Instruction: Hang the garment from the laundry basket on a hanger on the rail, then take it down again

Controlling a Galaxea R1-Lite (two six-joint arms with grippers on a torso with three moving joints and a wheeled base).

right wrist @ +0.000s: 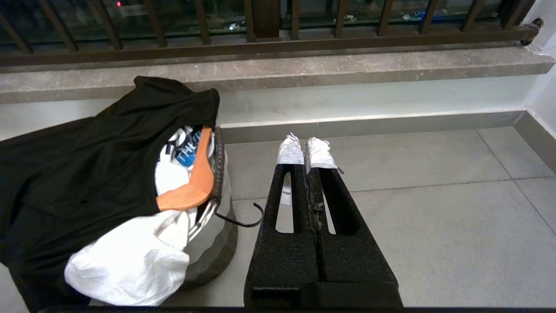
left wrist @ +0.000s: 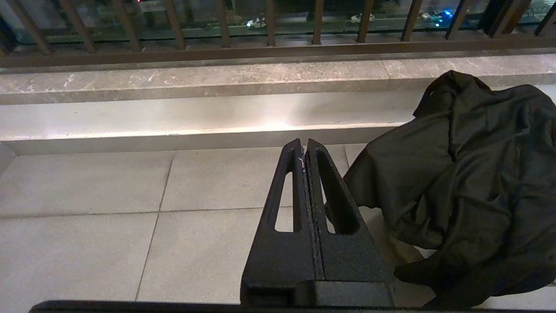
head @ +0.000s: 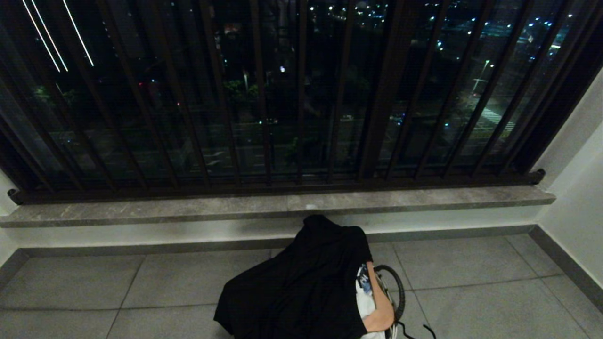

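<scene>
On grey tiles, laundry basket heaped with black garment, probably white clothes, both pincers clenched, empty.

Dark window bars rise above a grey stone sill, over what looks like a tiled floor.

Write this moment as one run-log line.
left gripper: shut, empty | right gripper: shut, empty | garment: draped over basket | hanger: in basket
</scene>
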